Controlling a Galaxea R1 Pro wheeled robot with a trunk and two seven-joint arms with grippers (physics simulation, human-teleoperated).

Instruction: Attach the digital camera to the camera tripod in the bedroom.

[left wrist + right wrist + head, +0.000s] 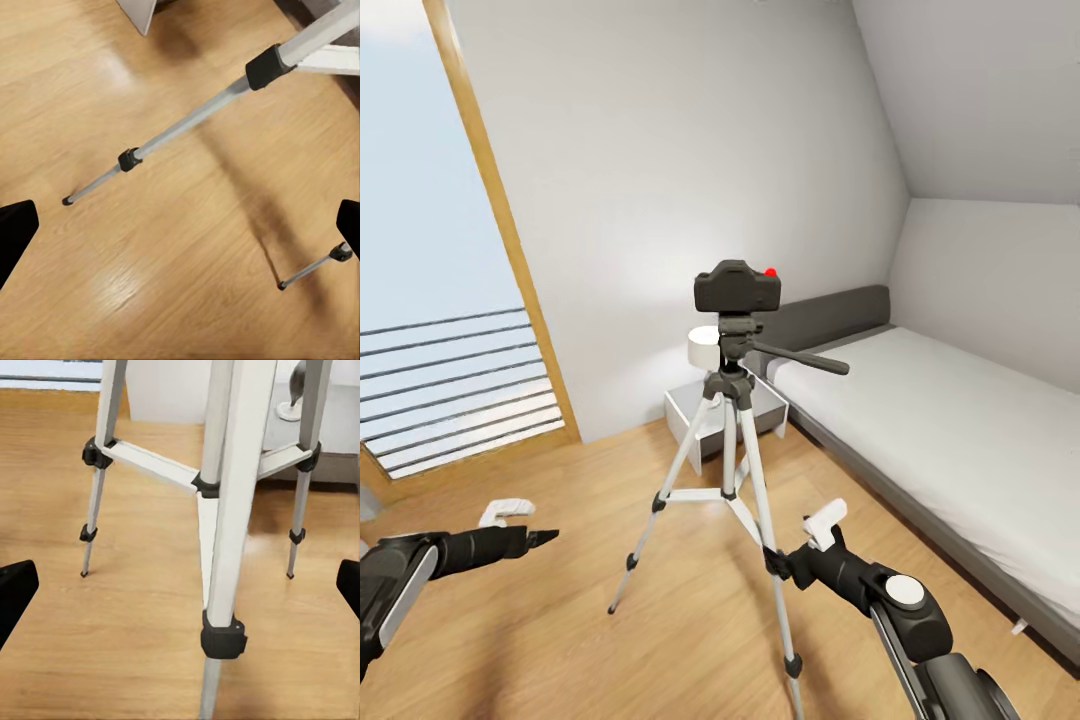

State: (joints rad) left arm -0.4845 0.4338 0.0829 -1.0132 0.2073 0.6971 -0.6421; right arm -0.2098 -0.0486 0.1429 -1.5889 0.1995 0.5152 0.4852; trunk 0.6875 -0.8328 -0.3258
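Observation:
The black digital camera (737,286), red button on top, sits upright on the head of the camera tripod (732,400), which stands on the bedroom's wood floor with its pan handle pointing right. My left gripper (528,524) hovers low to the left of the tripod, open and empty. My right gripper (800,540) is low beside the tripod's near right leg, open, holding nothing. In the left wrist view a tripod leg (187,124) slants across the floor. In the right wrist view the near leg (229,510) stands close between the spread fingers.
A grey bed with a white mattress (950,420) runs along the right. A white nightstand (690,410) with a white lamp (705,348) stands behind the tripod. A tall wood-framed window (510,250) is on the left. Open wood floor (560,630) lies in front.

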